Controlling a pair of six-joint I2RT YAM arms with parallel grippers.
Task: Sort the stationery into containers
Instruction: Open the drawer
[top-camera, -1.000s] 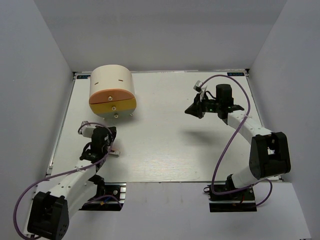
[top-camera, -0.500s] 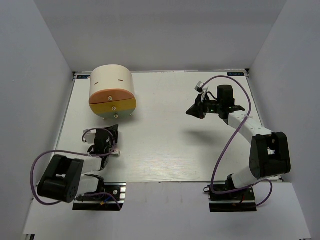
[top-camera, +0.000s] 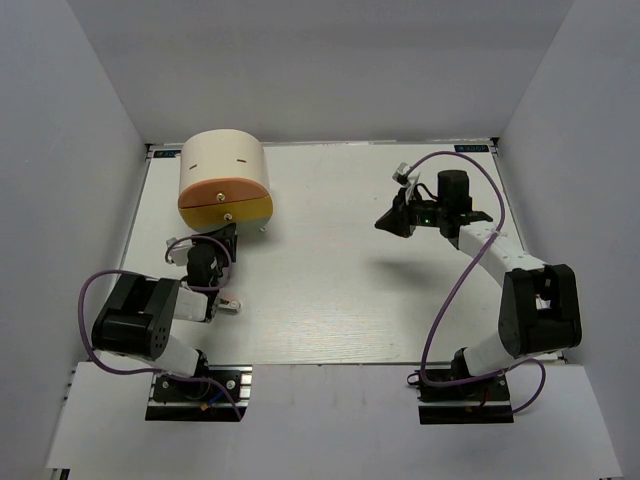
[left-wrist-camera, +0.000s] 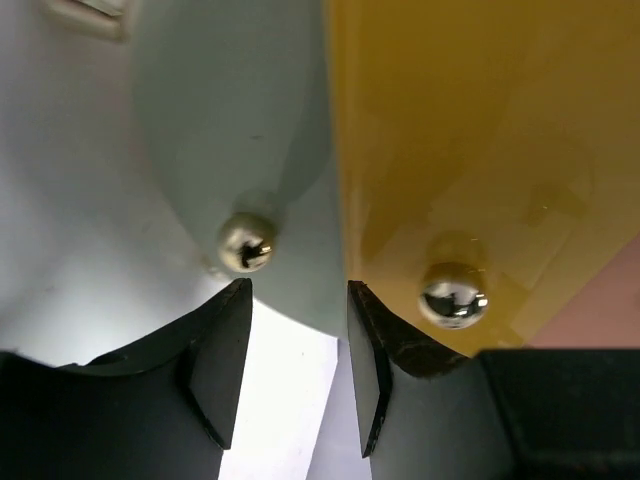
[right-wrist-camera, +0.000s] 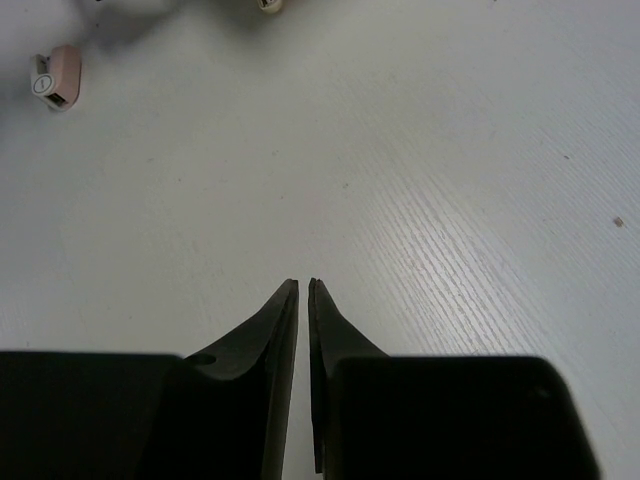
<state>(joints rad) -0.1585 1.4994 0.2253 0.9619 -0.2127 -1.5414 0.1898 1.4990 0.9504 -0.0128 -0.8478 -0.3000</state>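
I am looking down the left tool (left-wrist-camera: 297, 290) at the front of the cream container (top-camera: 222, 160), which is sitting at the far left of the tabletop (top-camera: 330, 290). The jaws are standing partly apart with nothing between them, just short of the small round knob (left-wrist-camera: 246, 243) on the pale drawer (left-wrist-camera: 230, 120). The yellow drawer (left-wrist-camera: 450, 150) with its own knob (left-wrist-camera: 453, 293) is lying just beside it.

I am judging that knob to be hard, polished and slippery (it is mirroring the light), so I am planning to close squarely across its widest part and pull straight. The box may well slide if the drawer is sticking.

The only loose stationery I am making out is the small grey-and-pink sharpener-like piece (top-camera: 231, 306), resting on the tabletop near the left arm's elbow. It is probably light and rigid, and best pinched across its flat sides.

The right tool (right-wrist-camera: 303, 285) is hovering over bare tabletop well away from the container, its jaws all but together with only a slit showing, gripping nothing.
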